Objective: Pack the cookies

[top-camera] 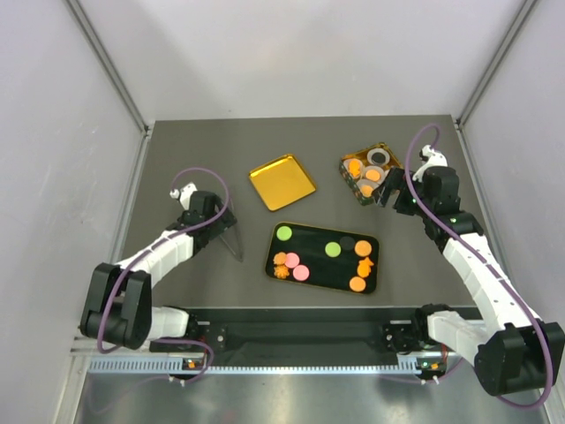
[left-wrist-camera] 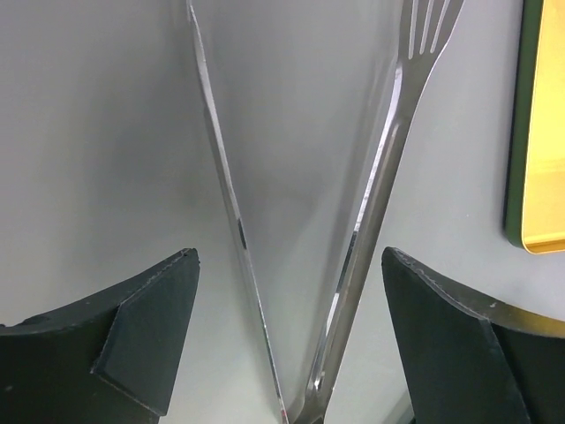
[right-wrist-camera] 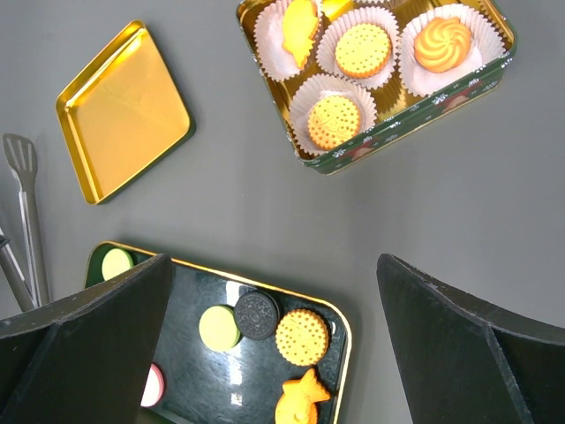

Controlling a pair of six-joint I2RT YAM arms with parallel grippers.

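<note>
Several cookies lie on a black gold-rimmed tray [top-camera: 322,267]: green discs [top-camera: 284,233], pink discs [top-camera: 301,272], orange rounds [top-camera: 357,283], an orange flower shape [top-camera: 281,271] and one dark disc [top-camera: 348,243]. More orange cookies [right-wrist-camera: 364,50] sit in white paper cups in the open tin [top-camera: 393,165]. My right gripper [right-wrist-camera: 274,261] is open and empty, high above the gap between tin [right-wrist-camera: 402,119] and tray [right-wrist-camera: 349,331]. My left gripper [left-wrist-camera: 290,256] is open and straddles the metal tongs [left-wrist-camera: 381,172] without touching them.
A gold square lid [top-camera: 282,182] lies upturned behind the tray; it shows in the right wrist view [right-wrist-camera: 124,110] and at the right edge of the left wrist view [left-wrist-camera: 543,124]. The tongs [top-camera: 231,234] lie left of the tray. Grey walls enclose the table.
</note>
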